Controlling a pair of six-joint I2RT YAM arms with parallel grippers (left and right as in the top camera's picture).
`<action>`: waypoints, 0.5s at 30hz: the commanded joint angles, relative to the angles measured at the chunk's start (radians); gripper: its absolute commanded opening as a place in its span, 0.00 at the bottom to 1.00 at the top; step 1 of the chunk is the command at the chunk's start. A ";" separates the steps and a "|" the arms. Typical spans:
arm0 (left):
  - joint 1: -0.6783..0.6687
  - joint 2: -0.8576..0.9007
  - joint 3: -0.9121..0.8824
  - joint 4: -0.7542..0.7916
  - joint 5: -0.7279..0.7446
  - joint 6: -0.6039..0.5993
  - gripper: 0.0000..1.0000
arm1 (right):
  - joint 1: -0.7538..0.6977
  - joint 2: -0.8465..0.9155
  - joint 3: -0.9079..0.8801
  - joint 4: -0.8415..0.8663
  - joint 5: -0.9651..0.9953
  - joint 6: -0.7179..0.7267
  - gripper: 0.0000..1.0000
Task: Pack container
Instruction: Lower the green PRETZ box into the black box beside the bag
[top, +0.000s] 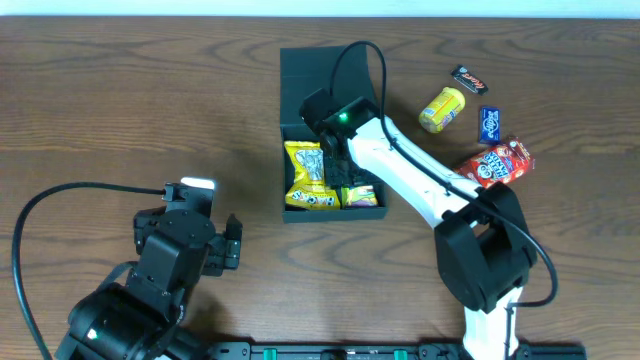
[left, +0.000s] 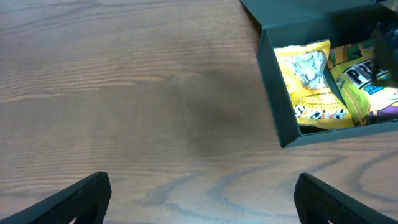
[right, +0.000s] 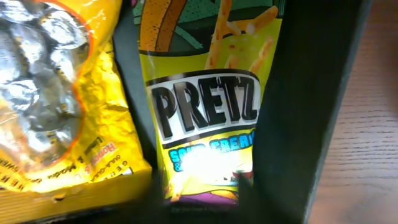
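While the right gripper (top: 336, 160) is reaching down inside the black box (top: 296, 95), its jaws are hanging over the pretzel packet (right: 205, 106), and the blurred wrist view is not showing whether they are spread or pinching it. The box is sitting mid-table with its lid flap lying open on the far side. A yellow bag (top: 307, 175) is taking up the left half, just beside the pretzel packet, which is lying against the right wall. Off to the right on the wooden table (top: 130, 100), a black bar (top: 468, 77), a yellow canister (top: 442, 108), a blue packet (top: 489, 123) and a red bag (top: 497, 163) are lying apart from the box, the red bag near the right arm. The left gripper (top: 232, 245) is hovering front-left, well apart from the box, jaws spread wide on nothing. Wood grain is showing all the way between it and the box's left wall.
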 joint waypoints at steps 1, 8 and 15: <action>0.002 0.000 0.015 -0.003 0.000 0.007 0.95 | -0.004 -0.050 0.027 -0.001 0.002 0.006 0.06; 0.002 0.000 0.015 -0.003 0.000 0.006 0.95 | -0.006 -0.039 -0.031 0.013 0.045 0.006 0.01; 0.002 0.000 0.015 -0.003 0.000 0.006 0.95 | -0.035 -0.033 -0.134 0.098 0.080 0.006 0.01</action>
